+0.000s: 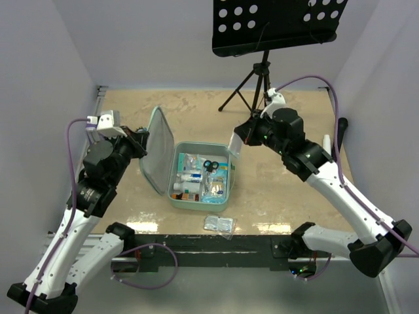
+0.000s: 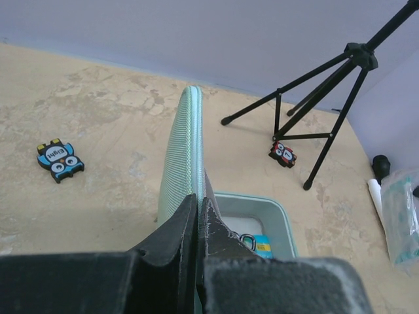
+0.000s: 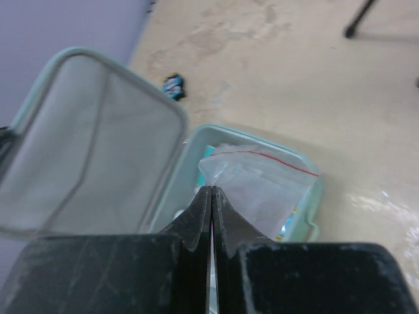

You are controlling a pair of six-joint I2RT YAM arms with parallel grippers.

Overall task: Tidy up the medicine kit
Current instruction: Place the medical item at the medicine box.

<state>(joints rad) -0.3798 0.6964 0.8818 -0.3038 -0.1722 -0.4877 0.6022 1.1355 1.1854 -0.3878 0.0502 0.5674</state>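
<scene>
The medicine kit (image 1: 200, 207) sits open at the centre of the top view, just below the middle, with its base flat on the table (image 1: 294, 196) and packed with small bottles and packets. Its lid (image 1: 156, 154) stands nearly upright along the left side of the base. The left gripper (image 2: 198, 203) is clamped tight on the lid's top edge, apparently to prop it open so the base stays reachable from the right.

The right gripper (image 3: 212, 193), at centre bottom of its own view, is pinched fully closed on the corner of a clear zip bag (image 3: 262, 180) with a red seal line. The bag hangs over the right half of the base, and seems meant to go in there. A second clear packet (image 1: 219, 224) lies on the table just below the kit, near the front edge, and probably waits its turn.

Hardly any writing can be read. A blue owl tag (image 2: 59, 159) at centre left of the left wrist view carries a short line of letters too small to make out. A red owl tag (image 2: 283, 154) lies beside the tripod (image 2: 314, 111) foot. No logo shows on the lid from these angles
</scene>
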